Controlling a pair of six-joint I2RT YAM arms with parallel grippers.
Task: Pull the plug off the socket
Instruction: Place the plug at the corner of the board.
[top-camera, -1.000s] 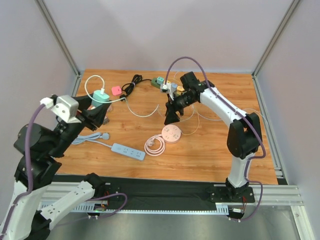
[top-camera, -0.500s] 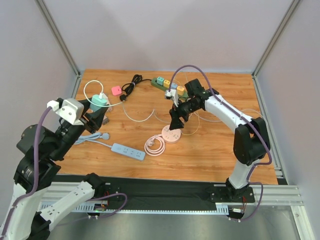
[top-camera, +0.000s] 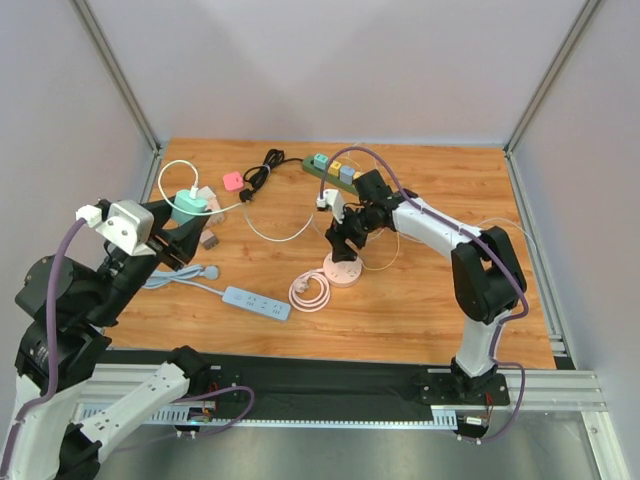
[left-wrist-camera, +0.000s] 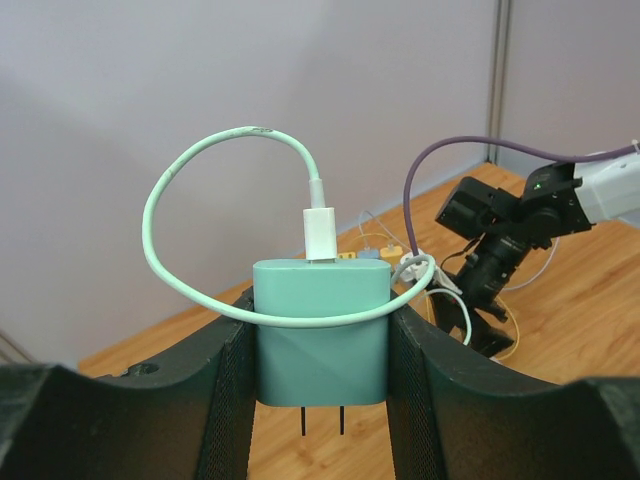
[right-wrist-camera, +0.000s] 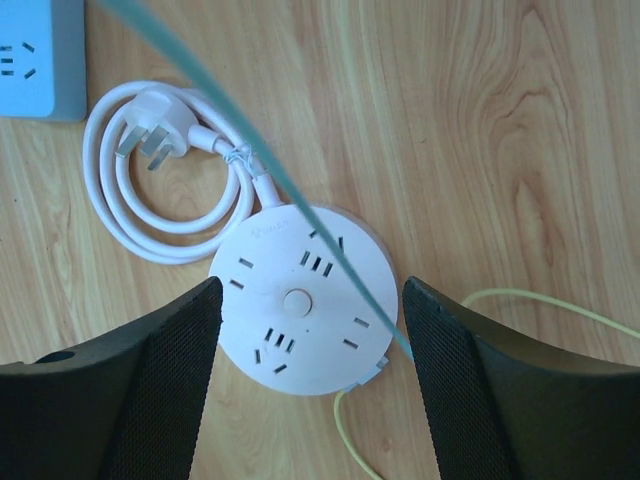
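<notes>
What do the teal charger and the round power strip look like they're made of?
The teal charger looks like matte plastic: smooth, evenly coloured, no glare. The round power strip is probably satin moulded plastic: pale, faint sheen, crisp slots.

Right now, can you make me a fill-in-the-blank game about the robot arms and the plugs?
1. The left gripper is shut on a teal charger that has ____ metal prongs.
2. The right gripper hovers over the round socket with its jaws ____.
3. The long power strip nearest the arms' bases is coloured ____.
Missing words: two, open, blue.
</notes>
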